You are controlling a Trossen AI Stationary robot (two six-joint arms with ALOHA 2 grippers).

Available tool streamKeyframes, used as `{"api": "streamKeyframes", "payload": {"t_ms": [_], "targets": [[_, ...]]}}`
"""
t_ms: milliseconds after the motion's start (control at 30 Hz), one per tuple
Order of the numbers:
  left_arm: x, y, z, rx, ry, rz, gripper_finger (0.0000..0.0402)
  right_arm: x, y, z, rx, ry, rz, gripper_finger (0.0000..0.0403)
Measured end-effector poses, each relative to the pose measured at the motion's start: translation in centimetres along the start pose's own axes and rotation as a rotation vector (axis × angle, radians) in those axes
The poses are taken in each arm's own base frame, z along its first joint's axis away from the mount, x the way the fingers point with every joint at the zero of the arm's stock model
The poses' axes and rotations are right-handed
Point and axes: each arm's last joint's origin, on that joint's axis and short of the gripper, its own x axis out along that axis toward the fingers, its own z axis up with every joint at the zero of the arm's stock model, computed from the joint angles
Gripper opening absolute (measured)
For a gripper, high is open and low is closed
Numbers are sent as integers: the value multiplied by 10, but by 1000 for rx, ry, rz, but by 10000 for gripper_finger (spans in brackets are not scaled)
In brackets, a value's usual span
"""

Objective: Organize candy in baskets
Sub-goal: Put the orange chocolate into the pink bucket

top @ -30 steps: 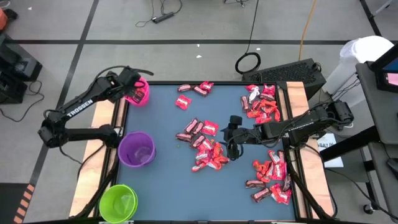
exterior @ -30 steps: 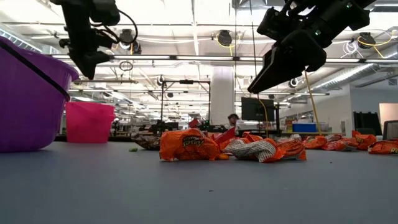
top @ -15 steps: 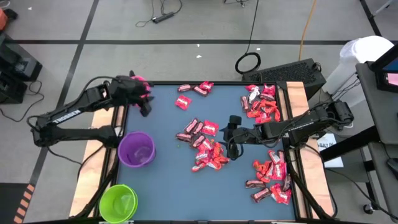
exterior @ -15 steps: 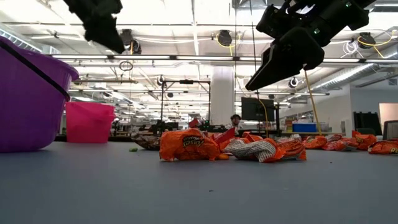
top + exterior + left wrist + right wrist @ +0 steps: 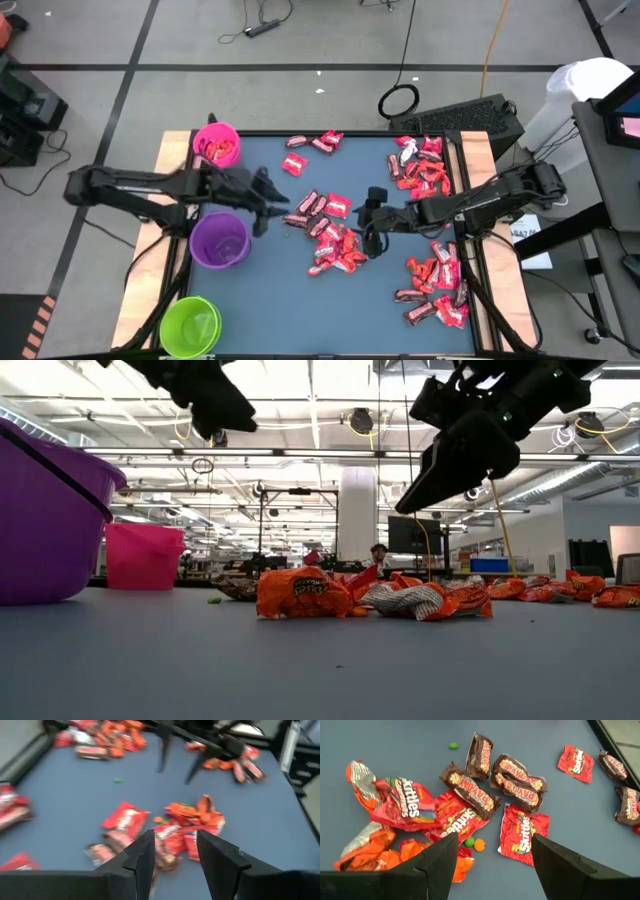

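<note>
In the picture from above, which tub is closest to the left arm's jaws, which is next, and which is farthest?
Measured from the left gripper, open over the mat beside the middle candy pile:
1. The purple basket, just beside and below it in the high view.
2. The pink basket, at the table's far left corner, with candy inside.
3. The lime green basket, at the near left corner.

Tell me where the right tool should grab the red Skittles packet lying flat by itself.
Take the Skittles packet across its narrow width at one crimped end, coming straight down. It lies flat with bare table along its outer edge, and the right tool hovers open above it.
</note>
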Motion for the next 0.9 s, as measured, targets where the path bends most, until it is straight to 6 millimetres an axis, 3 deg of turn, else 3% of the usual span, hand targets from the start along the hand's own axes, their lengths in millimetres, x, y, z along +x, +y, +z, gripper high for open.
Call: {"api": "streamKeyframes", "payload": {"t_ms": [367,667,800,900], "targets": [[82,-41,-29,78,118,-135,151,6,2,-4,-30,26,-2,240],[121,-75,-59,88,193,-387,151,6,2,-4,-10,29,-2,240],[134,-83,-72,54,222,-389,151,6,2,-4,32,30,0,240],[141,-82,-79,38,232,-297,151,6,2,-4,57,31,1,240]]}}
